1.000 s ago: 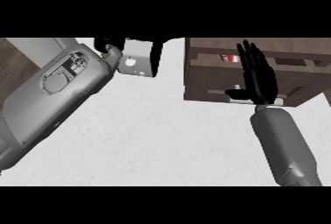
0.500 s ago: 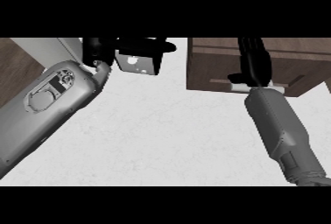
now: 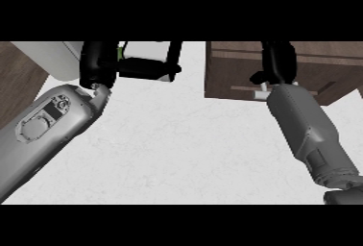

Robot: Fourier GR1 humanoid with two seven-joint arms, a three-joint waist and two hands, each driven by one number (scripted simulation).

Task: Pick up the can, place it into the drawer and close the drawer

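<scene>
Both hands up top, left hand (image 3: pixel 99 62) curled around pale box-shaped object (image 3: pixel 145 61), axis unclear

My one camera sits at head height, looking steeply down onto the white bench (image 3: pixel 184 144), close in, both forearms entering from the lower edge, wooden drawer (image 3: pixel 234 72) at the bench's upper right, no second view to compare

1. Can (image 3: pixel 145 62): red and white, out of sight in the closed drawer.
2. Drawer (image 3: pixel 234 72): brown wood, pale handle, beneath the right hand (image 3: pixel 278 60).
</scene>
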